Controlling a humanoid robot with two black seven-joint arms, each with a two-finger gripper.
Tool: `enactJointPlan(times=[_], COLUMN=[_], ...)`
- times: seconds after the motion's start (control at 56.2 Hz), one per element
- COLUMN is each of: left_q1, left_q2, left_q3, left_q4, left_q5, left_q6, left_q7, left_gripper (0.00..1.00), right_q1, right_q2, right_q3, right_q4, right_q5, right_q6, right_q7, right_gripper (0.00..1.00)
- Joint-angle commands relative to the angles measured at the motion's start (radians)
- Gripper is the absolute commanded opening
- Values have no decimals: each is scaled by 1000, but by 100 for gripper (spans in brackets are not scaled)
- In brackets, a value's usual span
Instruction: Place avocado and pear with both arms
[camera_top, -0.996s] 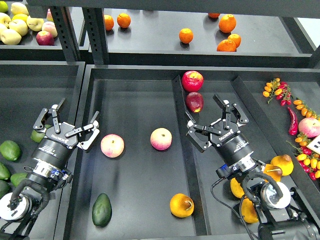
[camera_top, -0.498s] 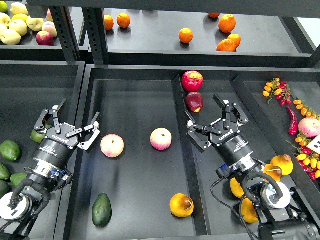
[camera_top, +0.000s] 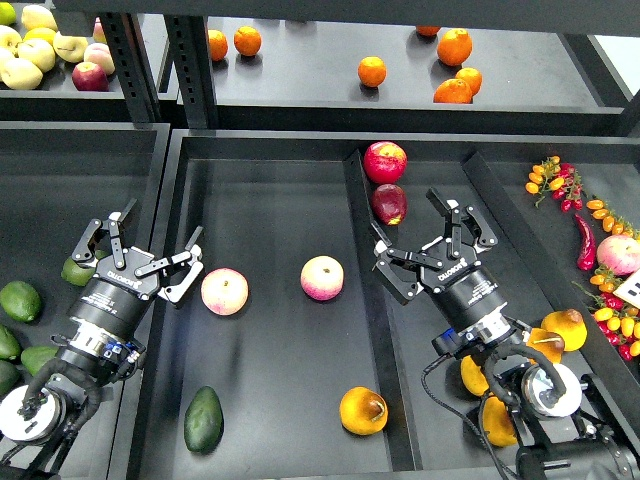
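Note:
The dark green avocado (camera_top: 203, 419) lies near the front left of the middle tray (camera_top: 280, 200). The yellow-orange pear (camera_top: 363, 410) with a brown hollow lies at the tray's front right. My left gripper (camera_top: 143, 250) is open and empty over the tray's left wall, next to a pink-yellow apple (camera_top: 225, 291) and well behind the avocado. My right gripper (camera_top: 430, 237) is open and empty over the right compartment, behind and to the right of the pear.
A second pink-yellow apple (camera_top: 322, 278) lies mid-tray. Two red apples (camera_top: 385, 161) sit at the back by the divider. Paler avocados (camera_top: 20, 301) lie at far left. Yellow-orange fruits (camera_top: 564, 328) and chillies sit at right. Oranges (camera_top: 372, 71) are on the back shelf.
My left gripper has shifted slightly to the right and forward, toward the apple. The right arm and the fruit have not moved.

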Motion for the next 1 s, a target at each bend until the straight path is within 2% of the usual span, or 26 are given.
enactJointPlan(times=[0.0,0.978], left_q1=[0,17], left_q2=[0,0], left_q3=[9,16], left_q4=[0,0], left_q5=[1,4], left_q6=[-1,-3], left_q7=[1,3], left_gripper=[100,100], right_q1=[0,-8], right_q2=[0,0], right_q3=[1,1], right_q4=[0,0], right_q5=[0,0], right_q6=[0,3], right_q7=[0,0], right_gripper=[100,100])
